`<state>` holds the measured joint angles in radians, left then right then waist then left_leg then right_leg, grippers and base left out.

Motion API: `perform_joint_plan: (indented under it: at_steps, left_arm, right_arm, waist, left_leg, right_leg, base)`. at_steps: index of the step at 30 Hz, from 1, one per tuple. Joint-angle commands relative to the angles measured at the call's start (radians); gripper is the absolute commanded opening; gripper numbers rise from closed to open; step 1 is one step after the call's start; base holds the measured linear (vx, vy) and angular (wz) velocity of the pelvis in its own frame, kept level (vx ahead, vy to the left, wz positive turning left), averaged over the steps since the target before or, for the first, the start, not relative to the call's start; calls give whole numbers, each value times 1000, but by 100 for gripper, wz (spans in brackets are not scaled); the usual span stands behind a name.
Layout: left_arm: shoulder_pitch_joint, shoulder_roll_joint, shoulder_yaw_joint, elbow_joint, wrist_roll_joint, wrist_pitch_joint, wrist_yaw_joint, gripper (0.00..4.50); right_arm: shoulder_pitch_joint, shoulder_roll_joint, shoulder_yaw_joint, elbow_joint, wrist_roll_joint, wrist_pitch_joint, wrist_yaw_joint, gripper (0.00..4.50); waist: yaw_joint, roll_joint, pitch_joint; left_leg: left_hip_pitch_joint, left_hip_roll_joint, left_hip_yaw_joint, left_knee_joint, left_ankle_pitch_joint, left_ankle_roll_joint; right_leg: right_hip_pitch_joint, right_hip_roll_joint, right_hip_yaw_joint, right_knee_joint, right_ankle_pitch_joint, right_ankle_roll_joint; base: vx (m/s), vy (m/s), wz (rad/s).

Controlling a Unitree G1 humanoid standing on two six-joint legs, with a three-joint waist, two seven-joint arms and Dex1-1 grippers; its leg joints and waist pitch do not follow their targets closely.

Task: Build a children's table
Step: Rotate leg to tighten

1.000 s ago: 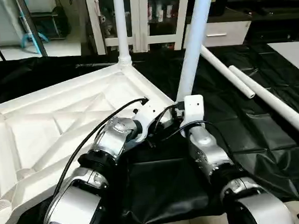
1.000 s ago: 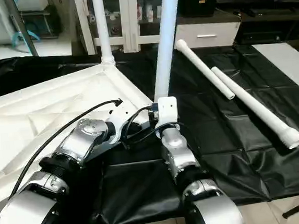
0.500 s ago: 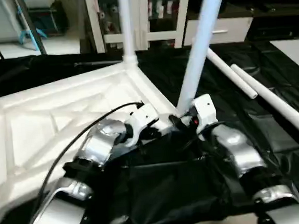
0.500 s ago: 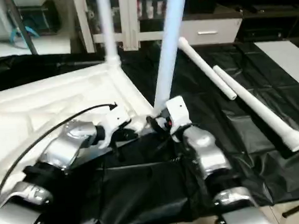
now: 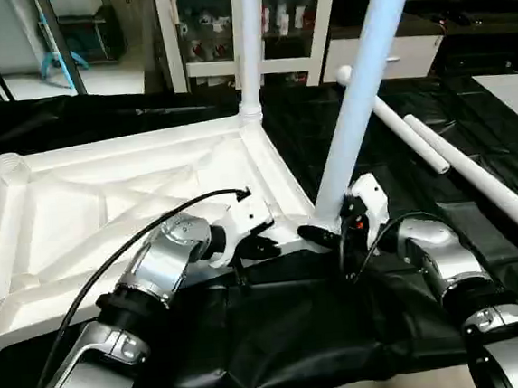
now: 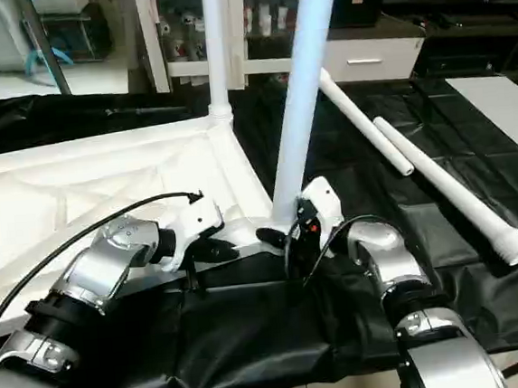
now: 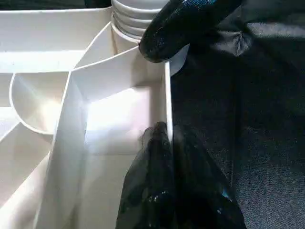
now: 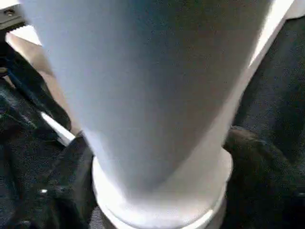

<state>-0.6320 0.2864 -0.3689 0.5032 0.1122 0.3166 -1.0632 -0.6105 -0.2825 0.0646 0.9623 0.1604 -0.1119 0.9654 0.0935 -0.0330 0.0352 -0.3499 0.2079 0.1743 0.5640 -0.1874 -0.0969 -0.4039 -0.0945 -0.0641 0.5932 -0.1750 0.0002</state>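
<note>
The white table top (image 5: pixel 79 210) lies upside down on black cloth, ribbed underside up. One white leg (image 5: pixel 248 50) stands in its far corner socket. A second leg (image 5: pixel 360 103) stands tilted in the near right corner socket. My right gripper (image 5: pixel 326 232) is shut on this leg's base, one black finger (image 8: pixel 257 167) on each side of the tube. My left gripper (image 5: pixel 262 245) is shut on the top's rim beside that socket, its fingers (image 7: pixel 157 181) astride the thin wall. Two more legs (image 5: pixel 398 123) (image 5: pixel 486 192) lie loose on the cloth to the right.
An open corner socket (image 5: pixel 4 166) shows at the top's far left. The black cloth (image 5: pixel 299 336) covers the work surface up to the near edge. A glass-door cabinet (image 5: pixel 208 26) and a white drawer unit (image 5: pixel 410 54) stand behind. A pale sheet (image 5: pixel 513 90) lies far right.
My right forearm has swung from the near side of the leg round to its right, the gripper staying on the leg's base. The left gripper has stayed at the rim. The camera has shifted.
</note>
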Motion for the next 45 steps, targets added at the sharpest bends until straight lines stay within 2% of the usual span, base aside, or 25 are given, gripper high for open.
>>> perform_joint_plan:
  at_steps: [1, 3, 4, 5, 7, 8, 12, 17, 18, 19, 21, 23, 24, 25, 30, 33, 34, 35, 36, 38, 39, 41, 42, 43, 45]
  left_arm:
    - [54, 10, -72, 32, 24, 43, -51, 0]
    - [56, 12, -68, 31, 23, 46, -48, 0]
    - [56, 12, -67, 31, 22, 47, -46, 0]
    - [56, 12, -67, 32, 22, 48, -46, 0]
    - [57, 14, -70, 33, 22, 51, -50, 0]
    - [57, 15, -73, 34, 22, 50, -53, 0]
    - [57, 17, -75, 31, 23, 50, -55, 0]
    - [52, 4, -58, 37, 18, 38, -26, 0]
    - [43, -11, -43, 53, 14, 35, 0, 0]
    - [27, -33, -21, 84, 12, 26, 48, 0]
    - [0, -68, 12, 132, 7, 18, 116, 0]
    - [-7, -78, 22, 148, 5, 13, 139, 0]
    - [-27, -107, 43, 191, 2, 3, 195, 0]
    - [-46, -133, 61, 230, 0, -5, 247, 0]
    - [-74, -174, 87, 281, -8, -11, 315, 0]
    - [-118, -222, 124, 380, -5, -61, 446, 0]
    - [-125, -229, 132, 396, -8, -71, 459, 0]
    - [-128, -233, 136, 404, -10, -76, 463, 0]
    - [-130, -236, 143, 412, -13, -83, 469, 0]
    - [-129, -237, 149, 419, -16, -92, 471, 0]
    - [-128, -236, 151, 419, -16, -93, 470, 0]
    - [-127, -235, 149, 421, -14, -99, 467, 0]
    - [-127, -229, 142, 427, -8, -116, 457, 0]
    - [-127, -227, 141, 431, -7, -124, 453, 0]
    - [-124, -221, 138, 431, -6, -137, 436, 0]
  right_arm:
    - [-14, -32, -36, 33, -1, -17, -3, 349]
    - [-17, -24, -39, 54, 1, -35, 10, 332]
    - [-17, -20, -39, 62, -1, -42, 11, 330]
    - [-15, -18, -37, 66, -3, -47, 13, 327]
    - [-13, -15, -35, 74, -5, -62, 19, 313]
    - [-14, -14, -35, 77, -3, -66, 24, 306]
    - [-12, -10, -39, 84, 3, -73, 34, 296]
    - [-6, 2, -51, 90, 6, -94, 18, 295]
    - [-5, 13, -65, 91, 11, -92, -27, 294]
    - [-4, 36, -87, 96, 17, -83, -120, 292]
    - [-1, 78, -122, 104, 28, -60, -272, 283]
    - [2, 93, -123, 105, 22, -63, -317, 278]
    - [5, 128, -129, 110, 10, -66, -429, 276]
    - [4, 159, -132, 116, -1, -63, -523, 276]
    - [-13, 207, -126, 134, -26, -62, -656, 275]
    - [-49, 290, -118, 168, -101, -74, -984, 275]
    - [-50, 309, -125, 171, -102, -77, -1035, 275]
    - [-50, 321, -131, 171, -100, -79, -1060, 275]
    - [-49, 319, -116, 165, -119, -109, -1069, 275]
    - [-44, 315, -116, 155, -122, -130, -1071, 275]
    - [-37, 317, -123, 148, -114, -131, -1066, 274]
    - [-33, 323, -130, 147, -103, -128, -1052, 274]
    - [-36, 331, -131, 152, -104, -131, -1048, 274]
    - [-43, 331, -128, 158, -113, -133, -1065, 274]
    - [-56, 323, -117, 167, -135, -132, -1089, 274]
  waist:
    - [1, -12, -52]
    - [0, -6, -52]
    - [0, -8, -51]
    - [0, -2, -51]
    - [-3, -2, -51]
    - [-4, -7, -51]
    - [-2, -3, -53]
    - [-3, -7, -53]
    - [-4, -10, -52]
    - [-5, -19, -51]
    - [-5, -14, -45]
    - [-5, -12, -45]
    - [-8, -8, -43]
    - [-9, -9, -43]
    - [-7, -12, -45]
    - [-9, -9, -44]
    - [-9, -14, -46]
    - [-5, -15, -46]
    - [-4, -10, -47]
    - [-4, -8, -49]
    - [-5, -18, -48]
    - [-3, -14, -48]
    - [-4, -20, -47]
    - [-2, -12, -46]
    - [-4, -12, -46]
  left_leg:
    - [-1, 22, 7, -60, -174, 78]
    - [-1, 22, 7, -60, -169, 83]
    - [-1, 22, 7, -60, -175, 82]
    - [-1, 22, 6, -61, -180, 78]
    - [0, 22, 5, -62, -191, 72]
    - [0, 22, 6, -62, -200, 71]
    - [0, 22, 6, -61, -189, 74]
    - [-1, 21, 6, -60, -185, 79]
    - [-1, 21, 7, -60, -191, 77]
    - [-1, 21, 8, -61, -193, 76]
    - [3, 20, 3, -70, -252, 42]
    - [5, 21, 0, -72, -287, 21]
    - [4, 19, 0, -74, -297, 13]
    - [4, 18, -1, -75, -302, 8]
    - [4, 16, -3, -77, -327, 2]
    - [4, 14, -5, -79, -331, -11]
    - [7, 12, -3, -79, -335, -14]
    - [10, 11, -1, -76, -338, -6]
    - [12, 12, 0, -76, -340, -4]
    - [3, 12, 2, -76, -311, 10]
    - [1, 11, 4, -75, -306, 17]
    - [-1, 12, 3, -76, -300, 29]
    - [-2, 12, 4, -76, -300, 32]
    - [-2, 12, 2, -78, -304, 31]
    - [1, 13, 2, -79, -320, 25]
  right_leg:
    - [51, -48, 35, -54, -139, -264]
    - [49, -47, 34, -54, -139, -269]
    - [49, -47, 34, -56, -148, -266]
    - [50, -48, 34, -56, -152, -266]
    - [49, -46, 34, -57, -156, -265]
    - [49, -46, 33, -58, -163, -264]
    - [49, -46, 34, -55, -145, -269]
    - [51, -45, 33, -55, -138, -272]
    - [50, -45, 34, -57, -154, -268]
    - [48, -45, 34, -59, -166, -263]
    - [43, -48, 35, -72, -302, -219]
    - [40, -49, 34, -77, -356, -192]
    - [35, -48, 36, -83, -366, -179]
    - [34, -47, 35, -83, -377, -172]
    - [31, -48, 35, -87, -402, -151]
    - [25, -46, 36, -88, -407, -137]
    - [24, -46, 36, -90, -416, -123]
    - [20, -46, 38, -90, -406, -118]
    - [19, -46, 38, -89, -397, -120]
    - [27, -42, 39, -82, -317, -131]
    - [28, -41, 38, -81, -310, -131]
    - [30, -43, 40, -80, -312, -132]
    - [31, -43, 39, -80, -316, -130]
    - [29, -44, 40, -82, -336, -124]
    - [27, -44, 41, -84, -355, -118]
  base:
    - [0, 0, 0]
    - [0, 0, 0]
    - [0, 0, 0]
    - [0, 0, 0]
    - [0, 0, 0]
    - [0, 0, 0]
    - [0, 0, 0]
    - [0, 0, 0]
    - [0, 0, 0]
    - [0, 0, 0]
    - [0, 0, 0]
    - [0, 0, 0]
    - [0, 0, 0]
    - [0, 0, 0]
    - [0, 0, 0]
    - [0, 0, 0]
    - [0, 0, 0]
    - [0, 0, 0]
    - [0, 0, 0]
    - [0, 0, 0]
    - [0, 0, 0]
    - [0, 0, 0]
    - [0, 0, 0]
    - [0, 0, 0]
    - [0, 0, 0]
